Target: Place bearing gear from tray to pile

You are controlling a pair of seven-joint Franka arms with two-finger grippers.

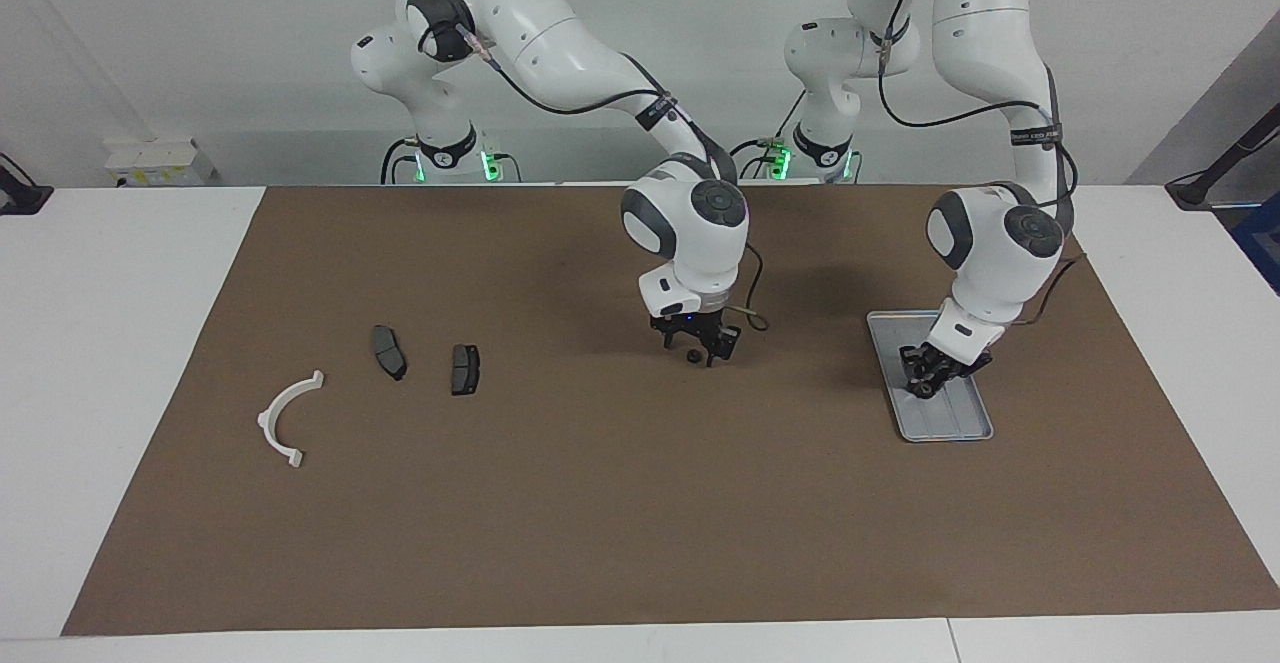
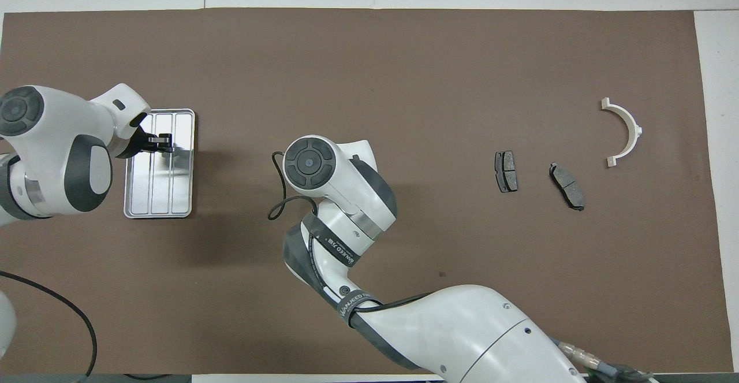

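The silver ridged tray (image 1: 952,425) (image 2: 159,198) lies at the left arm's end of the brown mat. My left gripper (image 1: 925,383) (image 2: 164,142) is down in the tray. Its fingers are shut on a small dark bearing gear, which they mostly hide. A second bearing gear (image 1: 692,355) sits on the mat mid-table. My right gripper (image 1: 696,350) stands low over it, open, with a finger on either side. In the overhead view the right wrist hides this gripper and this gear. The pile, a white bracket (image 1: 285,418) (image 2: 626,131) and two dark pads (image 1: 389,352) (image 1: 465,369), lies at the right arm's end.
The brown mat (image 1: 600,523) covers most of the white table. A loose black cable loop (image 2: 283,204) hangs beside the right wrist. Between the mid-table gear and the pile there is only bare mat.
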